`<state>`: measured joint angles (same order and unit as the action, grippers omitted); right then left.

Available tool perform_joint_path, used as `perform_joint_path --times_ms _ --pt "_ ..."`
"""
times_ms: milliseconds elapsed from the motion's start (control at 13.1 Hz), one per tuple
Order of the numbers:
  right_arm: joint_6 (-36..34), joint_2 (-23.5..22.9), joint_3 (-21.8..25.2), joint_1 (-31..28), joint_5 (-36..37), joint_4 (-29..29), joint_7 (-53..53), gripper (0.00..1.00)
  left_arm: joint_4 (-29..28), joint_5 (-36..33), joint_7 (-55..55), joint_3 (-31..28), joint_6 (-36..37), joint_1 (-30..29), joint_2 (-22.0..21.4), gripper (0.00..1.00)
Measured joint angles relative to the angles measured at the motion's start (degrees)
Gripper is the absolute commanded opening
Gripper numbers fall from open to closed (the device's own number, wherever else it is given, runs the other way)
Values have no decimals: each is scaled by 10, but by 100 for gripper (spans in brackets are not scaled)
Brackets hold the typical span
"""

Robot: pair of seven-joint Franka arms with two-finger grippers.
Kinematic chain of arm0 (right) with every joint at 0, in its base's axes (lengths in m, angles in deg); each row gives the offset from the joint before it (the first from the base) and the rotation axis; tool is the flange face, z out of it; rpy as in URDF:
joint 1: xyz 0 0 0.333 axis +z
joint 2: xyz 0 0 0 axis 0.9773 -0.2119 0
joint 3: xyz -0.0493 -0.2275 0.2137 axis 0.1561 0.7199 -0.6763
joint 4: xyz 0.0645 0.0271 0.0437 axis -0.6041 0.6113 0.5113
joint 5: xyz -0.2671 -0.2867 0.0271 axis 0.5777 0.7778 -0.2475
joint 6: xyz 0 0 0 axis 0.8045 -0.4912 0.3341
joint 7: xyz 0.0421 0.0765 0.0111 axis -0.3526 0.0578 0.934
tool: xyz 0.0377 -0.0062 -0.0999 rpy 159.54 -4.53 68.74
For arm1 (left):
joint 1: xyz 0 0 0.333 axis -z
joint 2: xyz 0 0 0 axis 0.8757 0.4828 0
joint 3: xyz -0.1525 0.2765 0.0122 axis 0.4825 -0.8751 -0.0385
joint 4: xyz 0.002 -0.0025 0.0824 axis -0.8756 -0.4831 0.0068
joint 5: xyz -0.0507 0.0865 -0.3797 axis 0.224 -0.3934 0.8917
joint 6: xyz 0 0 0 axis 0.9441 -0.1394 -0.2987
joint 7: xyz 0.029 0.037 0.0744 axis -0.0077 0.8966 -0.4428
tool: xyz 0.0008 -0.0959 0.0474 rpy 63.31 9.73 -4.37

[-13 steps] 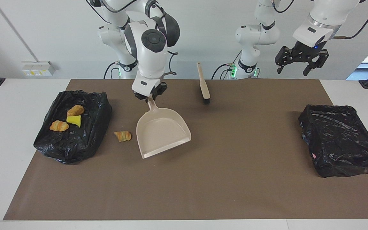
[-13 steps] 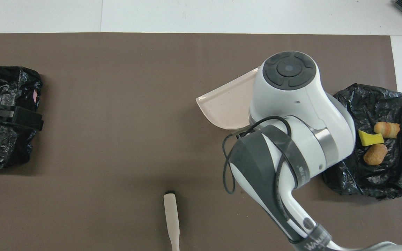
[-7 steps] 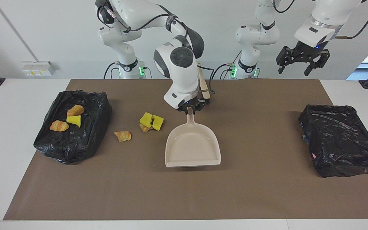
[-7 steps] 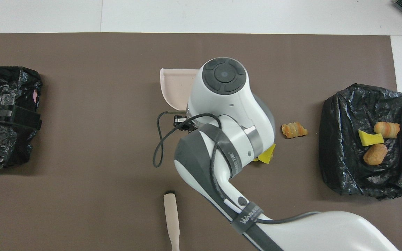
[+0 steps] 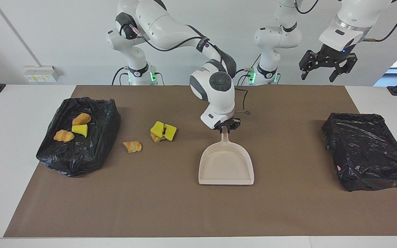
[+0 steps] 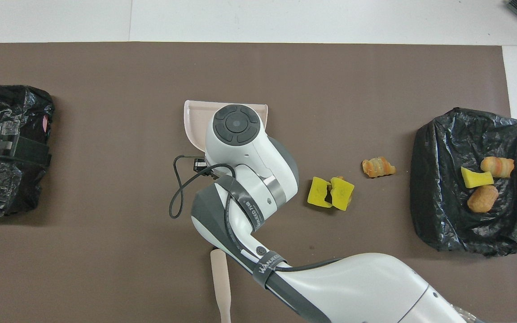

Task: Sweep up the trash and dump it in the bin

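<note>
Trash [image 5: 163, 131]: yellow spongy chunks, perhaps bread underneath; right claw [image 5: 225, 126] grasping dustpan [image 5: 226, 166].

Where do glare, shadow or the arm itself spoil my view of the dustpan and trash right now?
Facing view: the beige plastic dustpan is evenly lit with a soft shadow; the crinkled black bin bag shows glossy highlights. Overhead view: the right arm's wrist covers most of the dustpan and hides the right gripper; the bright yellow sponge chunks stay clear.
</note>
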<state>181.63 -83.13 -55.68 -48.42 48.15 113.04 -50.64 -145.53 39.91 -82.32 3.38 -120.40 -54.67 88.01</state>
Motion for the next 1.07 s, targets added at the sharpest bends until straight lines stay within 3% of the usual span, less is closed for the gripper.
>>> perform_joint_path --times_ms 76,153,306,688,1070 --pt "11 -5 0 2 2 1 1 0 0 0 0 0 0 0 0 100" --pt "13 -8 1 3 5 2 3 8 0 0 0 -1 0 0 0 100" --pt "13 -9 1 3 7 2 4 100 0 0 1 0 0 0 0 100" --pt "-9 1 1 2 9 0 28 100 -2 0 1 0 -7 0 0 100" --pt "-98 72 0 2 5 10 31 100 -19 0 0 5 -63 0 20 100"
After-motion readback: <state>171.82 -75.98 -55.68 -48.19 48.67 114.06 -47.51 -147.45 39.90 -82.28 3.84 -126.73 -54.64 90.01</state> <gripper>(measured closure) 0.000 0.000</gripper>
